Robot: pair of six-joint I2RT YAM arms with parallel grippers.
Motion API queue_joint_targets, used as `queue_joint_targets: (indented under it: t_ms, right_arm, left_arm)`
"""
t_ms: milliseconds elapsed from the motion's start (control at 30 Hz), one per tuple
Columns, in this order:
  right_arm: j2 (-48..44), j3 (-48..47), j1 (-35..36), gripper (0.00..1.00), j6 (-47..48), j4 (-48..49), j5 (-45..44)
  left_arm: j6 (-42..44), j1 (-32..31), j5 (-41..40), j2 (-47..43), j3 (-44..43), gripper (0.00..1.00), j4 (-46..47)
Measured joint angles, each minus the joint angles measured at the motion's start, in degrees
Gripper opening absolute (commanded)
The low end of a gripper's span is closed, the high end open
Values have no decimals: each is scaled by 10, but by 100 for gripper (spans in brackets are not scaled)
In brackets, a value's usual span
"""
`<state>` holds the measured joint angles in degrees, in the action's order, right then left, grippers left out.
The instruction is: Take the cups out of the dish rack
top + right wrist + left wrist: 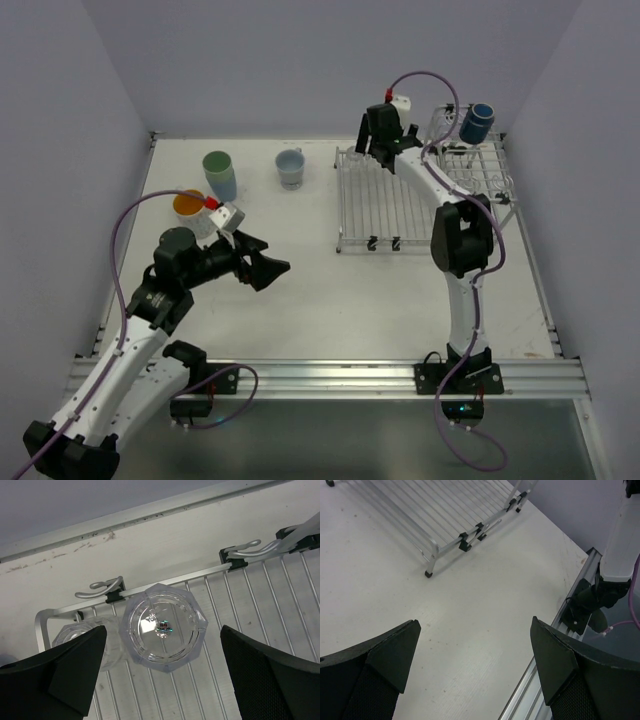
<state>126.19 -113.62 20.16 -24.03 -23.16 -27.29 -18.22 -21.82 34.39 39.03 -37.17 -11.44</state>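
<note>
The silver wire dish rack (400,205) stands at the right back of the table. A dark navy mug (477,122) sits on its raised far right part. My right gripper (377,146) is open above the rack's far left corner. In the right wrist view its fingers straddle an upturned clear faceted glass (163,626) without touching it; a second clear glass (75,635) lies beside it, partly hidden. A pale green tumbler (220,173), a light blue cup (290,168) and a white mug with an orange inside (187,204) stand on the table. My left gripper (268,268) is open and empty above bare table.
The rack's near corner and feet (445,550) show ahead of my left gripper (475,622). The aluminium rail (330,375) runs along the near edge. Grey walls close the table on three sides. The right arm's base (615,575) stands on the rail.
</note>
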Motion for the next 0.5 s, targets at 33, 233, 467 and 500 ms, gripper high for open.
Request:
queue_joint_targets:
  t_ms: [33, 233, 467, 500]
  right_arm:
    - [5, -3, 0, 99, 0, 0, 3]
    - [36, -12, -8, 92, 0, -4, 16]
    - [4, 64, -14, 53, 7, 59, 7]
    - [-10, 86, -14, 49, 10, 71, 5]
  left_arm:
    - [0, 0, -2, 0, 0, 100, 0]
    - [0, 1, -6, 13, 0, 100, 0]
    - [-1, 11, -10, 24, 0, 100, -2]
    - [-2, 12, -10, 26, 0, 100, 0]
